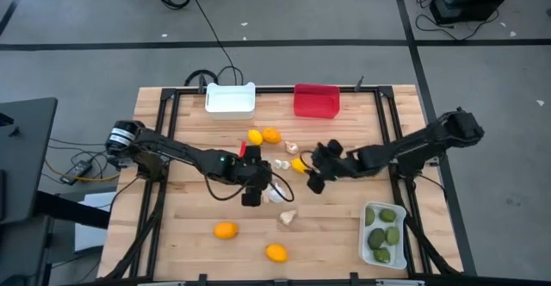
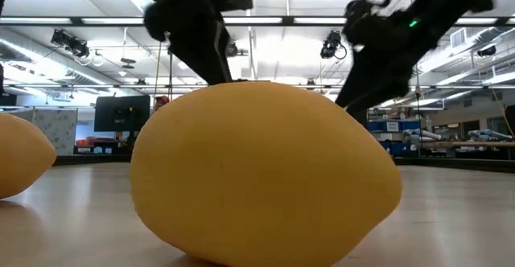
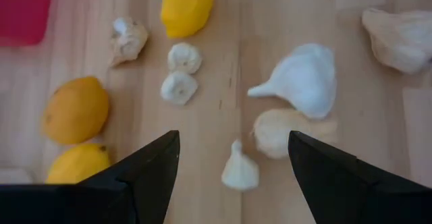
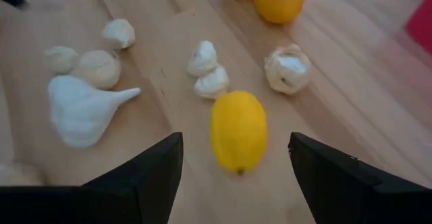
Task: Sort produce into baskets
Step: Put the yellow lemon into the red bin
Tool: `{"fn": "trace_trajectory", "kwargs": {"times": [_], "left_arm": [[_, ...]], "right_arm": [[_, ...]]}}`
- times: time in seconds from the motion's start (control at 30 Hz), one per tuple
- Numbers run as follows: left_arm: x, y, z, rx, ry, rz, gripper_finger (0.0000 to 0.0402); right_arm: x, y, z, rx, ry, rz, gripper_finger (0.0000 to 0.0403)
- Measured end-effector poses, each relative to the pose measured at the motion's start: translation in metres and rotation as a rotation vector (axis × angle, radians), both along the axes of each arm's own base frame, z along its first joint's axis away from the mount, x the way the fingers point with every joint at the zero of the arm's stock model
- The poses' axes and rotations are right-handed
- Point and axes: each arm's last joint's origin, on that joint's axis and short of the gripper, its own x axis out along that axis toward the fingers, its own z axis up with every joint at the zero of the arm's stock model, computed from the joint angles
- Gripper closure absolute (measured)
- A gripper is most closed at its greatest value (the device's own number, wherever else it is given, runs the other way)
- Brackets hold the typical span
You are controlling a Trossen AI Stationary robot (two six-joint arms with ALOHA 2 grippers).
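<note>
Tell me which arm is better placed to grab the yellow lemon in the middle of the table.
Right, probably. The right pincer is open with the yellow lemon lying directly between and ahead of its fingers. The left pincer, also open, faces the garlic bulbs, and the lemon sits farther beyond them.

Grey floor (image 1: 86,19) with dark seams, black cables (image 1: 211,32), bright ceiling lights (image 2: 273,58)

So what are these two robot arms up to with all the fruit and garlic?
They are sorting produce into baskets. The left gripper hovers open over a cluster of garlic bulbs mid-table; the right gripper, also open, is lined up on a yellow lemon. Neither holds anything. The green fruits already sit in a white basket, while the red basket and the other white basket look empty. Several orange citrus fruits still lie loose.
</note>
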Motion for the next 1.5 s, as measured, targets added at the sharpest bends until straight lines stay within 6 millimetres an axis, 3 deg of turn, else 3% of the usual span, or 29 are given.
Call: {"fn": "trace_trajectory", "kwargs": {"times": [0.13, 0.3, 0.53, 0.77, 0.9, 1.1, 1.33, 1.5], "left_arm": [[-0.014, 0.008, 0.013, 0.068, -0.001, -0.017, 0.012], [-0.035, 0.039, 0.024, 0.078, -0.06, 0.049, 0.012], [-0.062, 0.078, 0.003, -0.02, -0.141, 0.163, 0.012], [-0.072, 0.092, -0.033, 0.058, -0.199, 0.238, 0.012], [-0.078, 0.095, -0.052, 0.069, -0.21, 0.205, 0.012], [-0.078, 0.097, -0.062, -0.055, -0.299, 0.08, 0.012], [-0.078, 0.101, -0.062, -0.012, -0.367, 0.119, 0.0119], [-0.077, 0.106, -0.058, 0.1, -0.411, 0.225, 0.0119]], "right_arm": [[0.016, -0.016, -0.02, 0.038, 0.033, 0.035, 0.0123], [0.027, -0.029, -0.043, 0.044, 0.079, 0.07, 0.0123], [0.034, -0.042, -0.057, 0.056, 0.126, 0.079, 0.0145], [0.044, -0.06, -0.025, 0.04, 0.018, 0.089, 0.0226], [0.052, -0.082, -0.001, 0.01, -0.056, 0.086, 0.0226], [0.056, -0.13, 0.023, -0.069, -0.117, -0.041, 0.0209], [0.034, -0.189, 0.03, -0.177, -0.106, -0.42, 0.0204], [0.022, -0.205, 0.026, -0.126, -0.075, -0.454, 0.0181]]}}
